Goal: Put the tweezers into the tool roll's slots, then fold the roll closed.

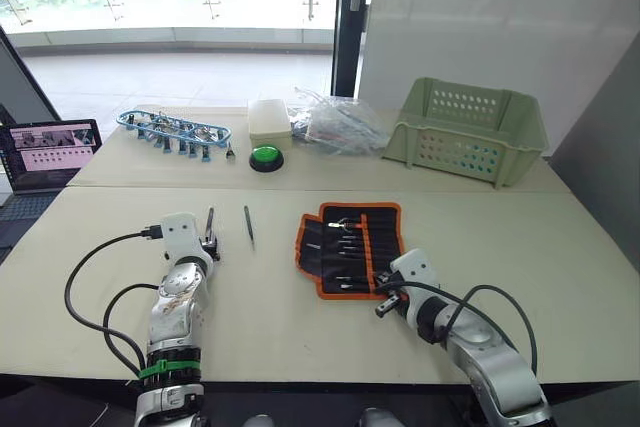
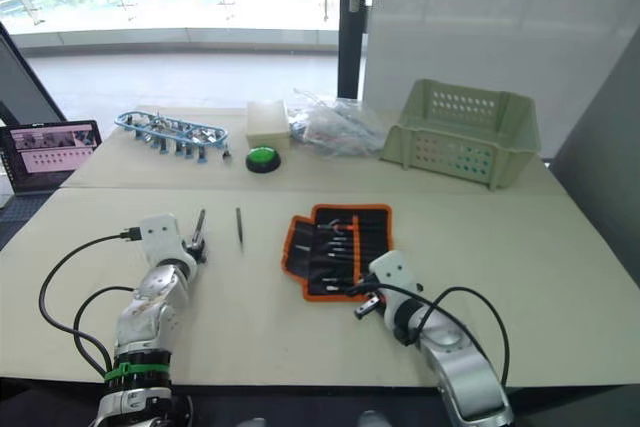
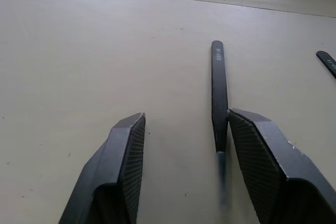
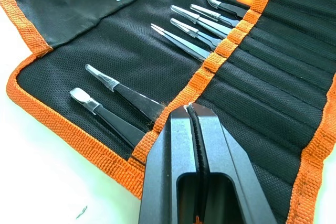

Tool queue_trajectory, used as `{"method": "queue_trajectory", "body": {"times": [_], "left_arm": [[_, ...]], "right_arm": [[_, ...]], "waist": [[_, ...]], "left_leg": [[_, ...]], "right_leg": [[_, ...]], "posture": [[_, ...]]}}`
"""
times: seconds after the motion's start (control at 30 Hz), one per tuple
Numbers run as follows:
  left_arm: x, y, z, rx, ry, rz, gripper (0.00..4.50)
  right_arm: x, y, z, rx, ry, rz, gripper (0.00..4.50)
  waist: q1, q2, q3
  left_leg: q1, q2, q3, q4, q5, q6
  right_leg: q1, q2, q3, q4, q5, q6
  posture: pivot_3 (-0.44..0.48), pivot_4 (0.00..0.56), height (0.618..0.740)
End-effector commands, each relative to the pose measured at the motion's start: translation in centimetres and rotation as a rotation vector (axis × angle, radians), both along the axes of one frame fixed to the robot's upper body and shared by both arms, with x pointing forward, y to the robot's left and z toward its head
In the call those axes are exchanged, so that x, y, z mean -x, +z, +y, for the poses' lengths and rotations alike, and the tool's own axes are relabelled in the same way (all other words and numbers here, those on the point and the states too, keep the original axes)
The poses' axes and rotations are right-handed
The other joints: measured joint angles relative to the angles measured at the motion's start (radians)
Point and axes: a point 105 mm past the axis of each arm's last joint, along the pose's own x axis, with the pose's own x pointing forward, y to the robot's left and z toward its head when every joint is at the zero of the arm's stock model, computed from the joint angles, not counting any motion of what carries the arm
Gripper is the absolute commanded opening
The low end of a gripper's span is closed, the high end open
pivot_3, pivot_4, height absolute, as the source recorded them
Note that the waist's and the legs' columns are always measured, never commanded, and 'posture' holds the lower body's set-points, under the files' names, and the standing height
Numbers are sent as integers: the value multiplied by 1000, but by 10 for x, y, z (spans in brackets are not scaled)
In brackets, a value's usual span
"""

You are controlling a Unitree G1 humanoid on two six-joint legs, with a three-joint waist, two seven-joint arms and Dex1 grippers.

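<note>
The smooth pale worktop carries the tool roll, unfolded flat: woven black fabric edged in orange, ribbed with narrow slots holding slim pointed tweezers. The right tool rests clenched on its orange band. The left tool is released, one ridged finger touching a loose black tweezer; another lies nearby.
</note>
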Motion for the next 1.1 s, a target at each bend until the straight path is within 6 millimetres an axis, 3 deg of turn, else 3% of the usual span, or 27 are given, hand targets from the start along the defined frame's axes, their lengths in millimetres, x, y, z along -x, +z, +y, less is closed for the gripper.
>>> {"method": "queue_trajectory", "body": {"times": [0.03, 0.17, 0.6, 0.87, 1.1], "left_arm": [[4, -23, -21, 58, -64, 78, 1318], [4, -20, -24, 69, -80, 74, 46], [5, -4, -13, 55, -53, 24, 46], [15, 51, 5, -23, -69, -179, 46], [27, 76, 1, -94, -176, -241, 46]], "right_arm": [[9, -19, 9, 2, 29, 91, 0], [10, -19, 9, 1, 31, 92, 0], [10, -19, 11, 2, 39, 93, 0], [10, -19, 12, 1, 43, 96, 0], [12, -21, 15, -1, 53, 103, 0]], "waist": [[0, 0, 0], [0, 0, 0], [0, -1, 0], [-7, -12, 7], [-9, -14, 9]], "left_leg": [[0, 0, 0, 0, 0, 0], [-1, 0, 0, -1, 0, 0], [-1, 0, 0, -5, 0, 0], [-3, 0, -1, -14, 1, -1], [-4, 1, -1, -15, 1, -1]], "right_leg": [[0, 0, 0, 0, 0, 0], [0, 0, 0, -2, 0, 0], [0, 0, -1, -7, 0, 1], [-3, -1, -1, -12, 5, -6], [-5, -1, -1, -13, 5, -6]], "posture": [[0, 150, 713], [0, 150, 713], [0, 150, 713], [0, 150, 713], [0, 150, 713]]}}
